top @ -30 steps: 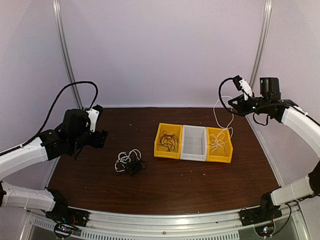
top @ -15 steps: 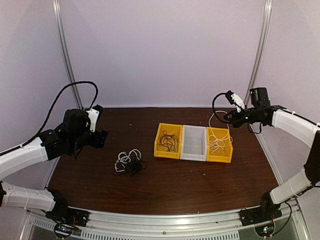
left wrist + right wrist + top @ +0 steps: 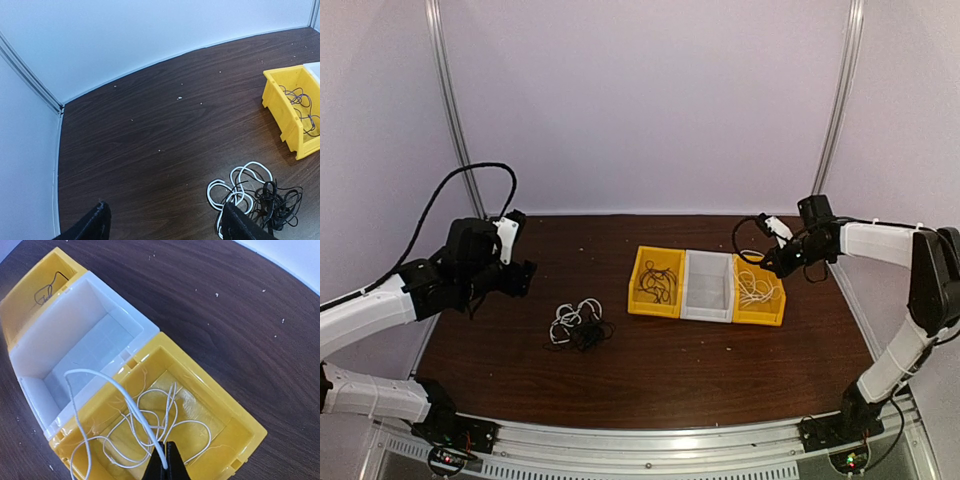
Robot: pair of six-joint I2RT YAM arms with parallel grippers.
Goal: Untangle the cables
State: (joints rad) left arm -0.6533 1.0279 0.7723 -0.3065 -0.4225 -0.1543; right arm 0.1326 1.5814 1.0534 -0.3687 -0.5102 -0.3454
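Three bins in a row: left yellow bin (image 3: 650, 308), white bin (image 3: 707, 312), right yellow bin (image 3: 760, 317). Contents? (A)

Left yellow: thin black cable. White: nothing visible. Right yellow: white cable in loose loops. The loops overlap, so I cannot count the strands in either yellow bin. (B)

And what remains to be sorted? (A)

One tangle (image 3: 255, 197) on the table (image 3: 150, 125), well to the left of the bins. White loops are wound into a black clump. There is at least one cable of each colour, and an exact count is not readable. (B)

Grippers? (A)

The right gripper (image 3: 165, 462) is pinched together on one white cable (image 3: 131, 402) above the right yellow bin. The free length arcs out over the white bin's edge and falls back towards the yellow one. The left gripper (image 3: 165, 227) has its fingers wide apart and holds nothing. It hangs above the table near the tangle, not touching it. (B)

Handling estimate? (A)

Judgement only: the cables look light, limp and thin, and probably have a slick jacket. They will not hold a shape, and a hard pull would likely cinch the knot. The best purchase looks like an outer white loop standing clear of the black clump. Pinch across the strand and draw slowly while something holds the black mass down. (B)
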